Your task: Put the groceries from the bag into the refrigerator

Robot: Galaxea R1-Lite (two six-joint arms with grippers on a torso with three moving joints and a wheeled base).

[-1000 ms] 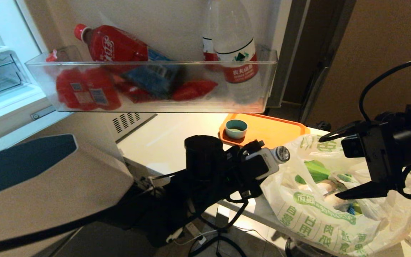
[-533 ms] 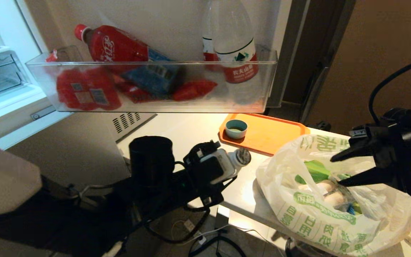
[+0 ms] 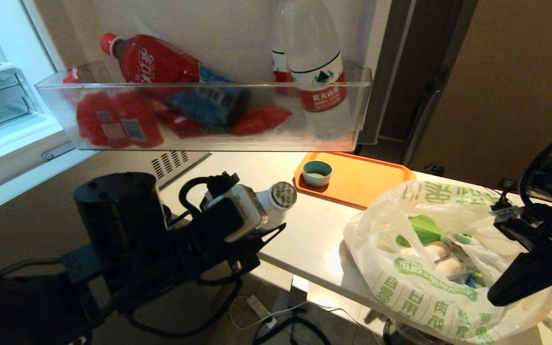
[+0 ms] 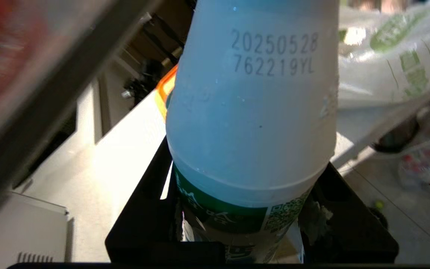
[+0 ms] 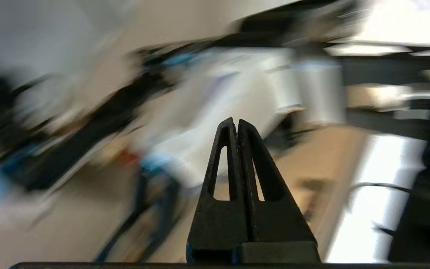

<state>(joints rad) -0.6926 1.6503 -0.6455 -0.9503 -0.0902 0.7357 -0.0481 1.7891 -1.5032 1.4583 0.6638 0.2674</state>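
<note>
The left gripper, low in the middle of the frame, clamps the white bottle by its body, cap tipped toward the door bin above. If it lifts carelessly, the bottle could knock the bin's rim. The right gripper, pinched empty, hangs beside the bag on the tabletop at lower right.

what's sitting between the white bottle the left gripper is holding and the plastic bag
Nothing: in the head view, only bare tabletop separates the white bottle, held by the left gripper, from the bag.
</note>
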